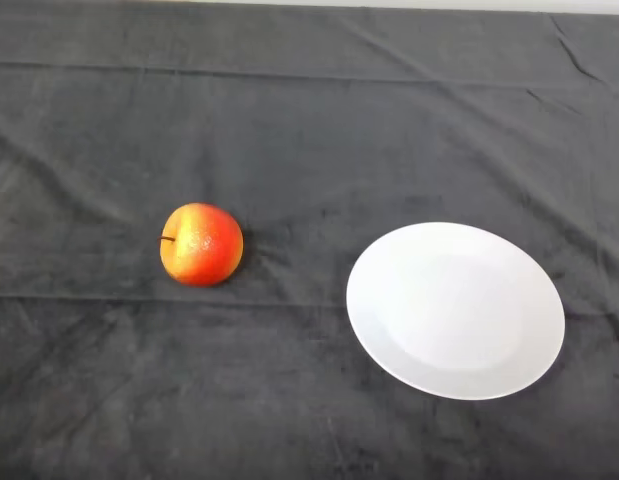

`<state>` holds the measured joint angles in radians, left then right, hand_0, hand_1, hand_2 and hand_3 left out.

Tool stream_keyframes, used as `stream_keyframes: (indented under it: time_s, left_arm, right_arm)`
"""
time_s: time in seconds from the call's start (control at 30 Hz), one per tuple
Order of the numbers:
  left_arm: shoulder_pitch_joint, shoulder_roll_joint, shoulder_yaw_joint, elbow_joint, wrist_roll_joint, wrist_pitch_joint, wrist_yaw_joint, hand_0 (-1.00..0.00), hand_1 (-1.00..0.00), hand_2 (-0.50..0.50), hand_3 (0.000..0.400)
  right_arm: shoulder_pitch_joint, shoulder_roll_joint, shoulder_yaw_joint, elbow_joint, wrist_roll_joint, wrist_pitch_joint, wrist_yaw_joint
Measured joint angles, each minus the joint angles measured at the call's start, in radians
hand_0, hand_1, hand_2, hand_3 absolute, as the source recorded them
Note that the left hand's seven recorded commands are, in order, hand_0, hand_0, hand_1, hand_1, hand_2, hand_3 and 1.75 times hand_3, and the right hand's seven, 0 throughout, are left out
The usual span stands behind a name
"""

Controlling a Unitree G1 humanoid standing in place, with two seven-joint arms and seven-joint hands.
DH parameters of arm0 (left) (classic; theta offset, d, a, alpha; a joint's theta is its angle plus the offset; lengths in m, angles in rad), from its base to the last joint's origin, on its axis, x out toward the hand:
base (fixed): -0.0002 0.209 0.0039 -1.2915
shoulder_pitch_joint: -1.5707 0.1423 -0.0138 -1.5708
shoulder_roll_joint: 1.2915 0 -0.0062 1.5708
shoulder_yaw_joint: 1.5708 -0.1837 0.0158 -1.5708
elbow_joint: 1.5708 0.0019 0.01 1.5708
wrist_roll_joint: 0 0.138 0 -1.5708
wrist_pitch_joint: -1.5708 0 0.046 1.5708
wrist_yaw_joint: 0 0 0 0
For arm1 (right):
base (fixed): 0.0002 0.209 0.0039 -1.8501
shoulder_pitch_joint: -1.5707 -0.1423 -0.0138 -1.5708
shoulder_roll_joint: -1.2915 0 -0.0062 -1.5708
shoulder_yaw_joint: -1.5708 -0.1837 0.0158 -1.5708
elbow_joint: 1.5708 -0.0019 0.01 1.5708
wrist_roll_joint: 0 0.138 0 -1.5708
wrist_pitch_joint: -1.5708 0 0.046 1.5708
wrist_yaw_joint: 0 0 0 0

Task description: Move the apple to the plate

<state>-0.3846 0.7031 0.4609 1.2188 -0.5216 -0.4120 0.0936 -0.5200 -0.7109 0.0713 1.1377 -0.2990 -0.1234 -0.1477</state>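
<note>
A red and yellow apple lies on the dark cloth at the left of the middle, its stem pointing left. A round white plate lies on the cloth to the right of the apple, about a hand's width apart from it. The plate holds nothing.
The dark cloth covers the whole table and has creases running across it. The table's far edge shows along the top of the view.
</note>
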Motion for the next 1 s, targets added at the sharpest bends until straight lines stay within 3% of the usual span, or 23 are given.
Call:
stream_keyframes:
  time_s: [0.37,0.73,1.0]
  left_arm:
    - [-0.003,-0.004,0.029,-0.004,0.036,0.0,0.004,0.0,0.0,0.0,0.0]
    - [-0.067,-0.049,-0.041,-0.044,0.15,-0.003,0.026,0.0,0.0,0.0,0.0]
    - [-0.073,-0.084,-0.101,-0.076,0.238,-0.046,0.013,0.0,0.0,0.0,0.0]
  right_arm:
    - [0.0,0.0,0.0,0.0,-0.0001,0.0,0.0]
    - [0.0,0.0,0.0004,-0.001,0.0002,0.0,0.0]
    - [0.0,0.0,0.0002,-0.001,0.0006,0.0,0.0]
